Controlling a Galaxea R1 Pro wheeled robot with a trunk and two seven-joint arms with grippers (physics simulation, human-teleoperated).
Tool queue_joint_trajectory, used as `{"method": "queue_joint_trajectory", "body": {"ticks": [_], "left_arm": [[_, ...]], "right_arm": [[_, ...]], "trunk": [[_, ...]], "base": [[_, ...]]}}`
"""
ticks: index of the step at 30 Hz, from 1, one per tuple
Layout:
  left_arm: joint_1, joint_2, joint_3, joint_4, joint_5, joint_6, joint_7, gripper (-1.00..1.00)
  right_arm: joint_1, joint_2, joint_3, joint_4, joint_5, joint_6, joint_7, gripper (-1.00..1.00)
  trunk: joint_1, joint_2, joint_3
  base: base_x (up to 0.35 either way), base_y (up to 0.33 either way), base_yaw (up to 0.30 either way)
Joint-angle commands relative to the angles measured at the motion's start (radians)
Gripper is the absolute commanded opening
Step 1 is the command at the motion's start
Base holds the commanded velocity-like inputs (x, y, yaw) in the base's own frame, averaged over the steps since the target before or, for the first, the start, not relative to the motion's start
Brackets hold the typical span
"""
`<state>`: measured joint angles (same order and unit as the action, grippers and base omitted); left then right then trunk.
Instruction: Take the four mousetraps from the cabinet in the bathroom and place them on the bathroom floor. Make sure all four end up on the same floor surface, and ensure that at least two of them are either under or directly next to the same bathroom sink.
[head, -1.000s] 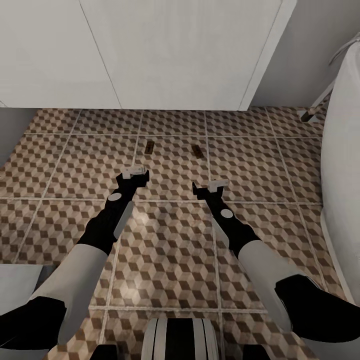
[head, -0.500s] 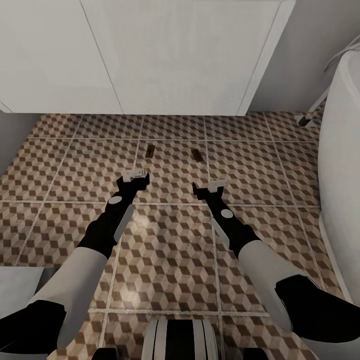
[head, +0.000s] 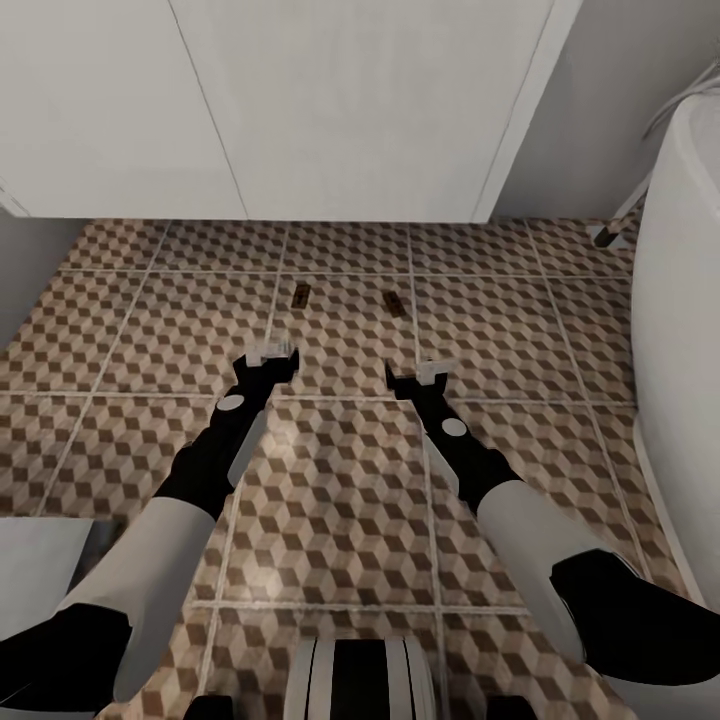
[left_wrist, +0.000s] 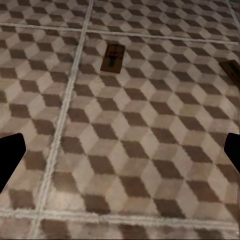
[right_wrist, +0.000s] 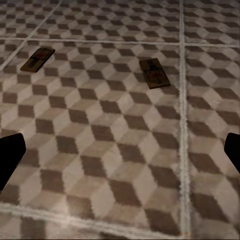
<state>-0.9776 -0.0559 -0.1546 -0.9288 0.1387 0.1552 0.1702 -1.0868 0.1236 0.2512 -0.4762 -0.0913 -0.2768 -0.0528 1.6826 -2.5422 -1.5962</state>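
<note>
Lying on cube-patterned bathroom floor (head: 330, 480): mousetraps (head: 300, 295).

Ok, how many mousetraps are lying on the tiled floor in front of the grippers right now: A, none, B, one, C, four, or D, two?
D: the head view shows two mousetraps on the bathroom floor, a left mousetrap and a right mousetrap, both lying apart just beyond the open left gripper and right gripper.

Two mousetraps lie flat on the bathroom floor (head: 340, 480), side by side and apart: the left mousetrap (head: 300, 295) and the right mousetrap (head: 395, 303), both near the floor's far edge, where the vanity unit (head: 300, 100) stands.
</note>
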Motion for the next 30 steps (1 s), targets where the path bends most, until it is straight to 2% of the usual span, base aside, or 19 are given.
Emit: {"method": "queue_joint_trajectory", "body": {"ticks": [1,30], "left_arm": [[0.002,0.001,-0.003,-0.002,0.011,0.004,0.008,1.00],[0.007,-0.001,-0.003,-0.001,0.011,0.005,0.008,1.00]], "right_arm": [[-0.001,-0.001,0.008,0.001,-0.009,-0.004,-0.006,1.00],[-0.001,-0.003,0.008,0.003,-0.008,-0.004,-0.006,1.00]], "trunk": [[-0.001,0.000,-0.001],[-0.001,0.000,-0.001]], "base": [[-0.293,0.000,0.000],[-0.323,0.000,0.000]]}}
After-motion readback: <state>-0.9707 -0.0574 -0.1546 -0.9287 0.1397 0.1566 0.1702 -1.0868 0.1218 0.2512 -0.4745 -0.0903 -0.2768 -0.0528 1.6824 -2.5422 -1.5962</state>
